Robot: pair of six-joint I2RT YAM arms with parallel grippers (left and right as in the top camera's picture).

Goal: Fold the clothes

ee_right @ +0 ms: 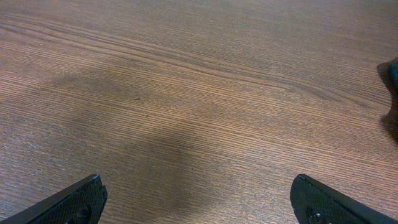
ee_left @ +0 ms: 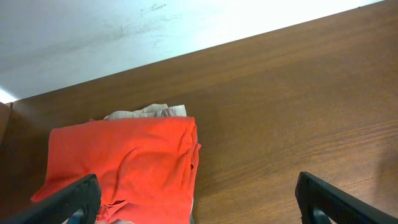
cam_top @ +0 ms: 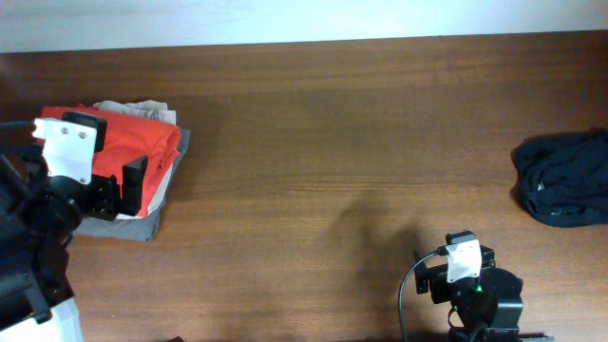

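On the wooden table [cam_top: 313, 142] a small pile of folded clothes lies at the far left side, and the orange-red T-shirt [cam_top: 133, 142] is the top piece of it, folded into a rough rectangle with no lettering visible. A beige garment [ee_left: 146, 112] shows behind its far edge, and a grey garment [cam_top: 142, 226] sticks out under it on the near side. The left gripper [ee_left: 198, 202] is above the near edge of this pile with its jaws spread wide and nothing between them. In the wrist view one finger [ee_left: 74, 199] stands in front of the red cloth, but I cannot tell if it touches the cloth. A dark garment [cam_top: 565, 179], crumpled and not folded, lies at the right edge of the table, well apart from the pile. The right gripper [ee_right: 199, 196] is near the front edge on the right, over bare wood, also released with wide jaws and holding nothing. A white wall [cam_top: 285, 19] runs behind the table
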